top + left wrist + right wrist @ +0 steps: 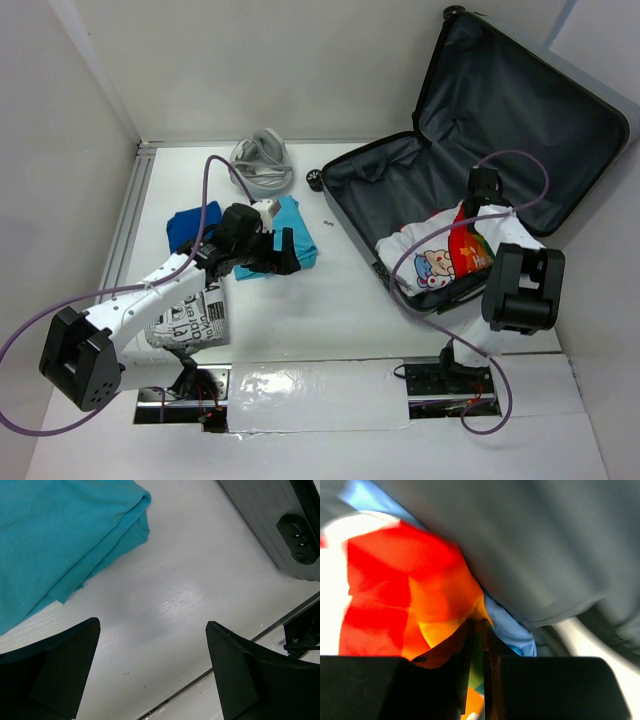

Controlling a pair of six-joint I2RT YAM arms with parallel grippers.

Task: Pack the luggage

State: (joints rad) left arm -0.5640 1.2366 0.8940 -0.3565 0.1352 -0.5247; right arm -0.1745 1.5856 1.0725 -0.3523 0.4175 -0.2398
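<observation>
There you had it: the luggage (400,190) sat on the right of the worktop (330,310), its lid raised behind it. A garment (440,255) lay in its near end, your right gripper (474,212) down on it. Left of the luggage lay a folded cloth (298,232), with your left gripper (280,255) over its near edge. A second cloth (188,225) lay further left, a coil of cable (262,160) behind, a wrapped bundle (195,325) in front.

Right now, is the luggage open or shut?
Open. The luggage lid is swung back with its dark lining exposed, and a printed garment lies in the lower half.
</observation>
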